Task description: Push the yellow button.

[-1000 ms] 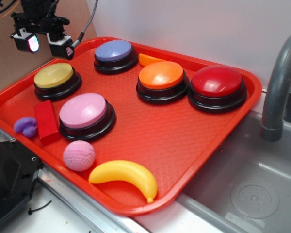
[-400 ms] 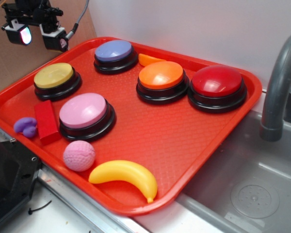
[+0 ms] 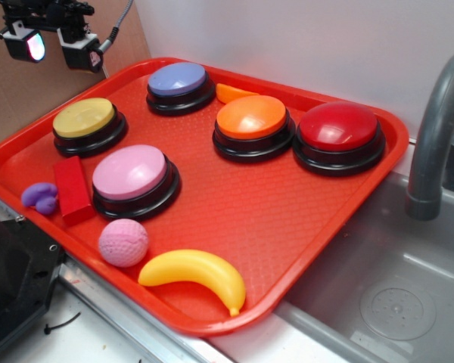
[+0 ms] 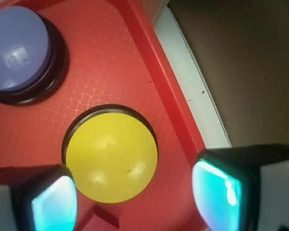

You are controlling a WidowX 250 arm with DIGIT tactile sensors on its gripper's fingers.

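Observation:
The yellow button [image 3: 85, 118] is a mustard dome on a black base at the tray's back left. In the wrist view the yellow button [image 4: 111, 154] lies slightly left of the middle of the gap between my fingers. My gripper [image 3: 53, 47] hangs high above the tray's left rim, up and left of the button and well clear of it. It is open, nothing between its fingers [image 4: 216, 192]. In the wrist view the gripper [image 4: 135, 199] frames the button itself.
The red tray [image 3: 234, 212] also carries a purple button [image 3: 178, 79], orange button [image 3: 251, 117], red button [image 3: 338, 127], pink button [image 3: 130, 172], a red block [image 3: 73, 189], a pink ball [image 3: 123, 242], a banana [image 3: 197, 274] and a small purple toy [image 3: 39, 197]. Right: sink with faucet [image 3: 435, 128].
The gripper has risen and drifted left, away from the tray, over the last second. The buttons and toys have not moved.

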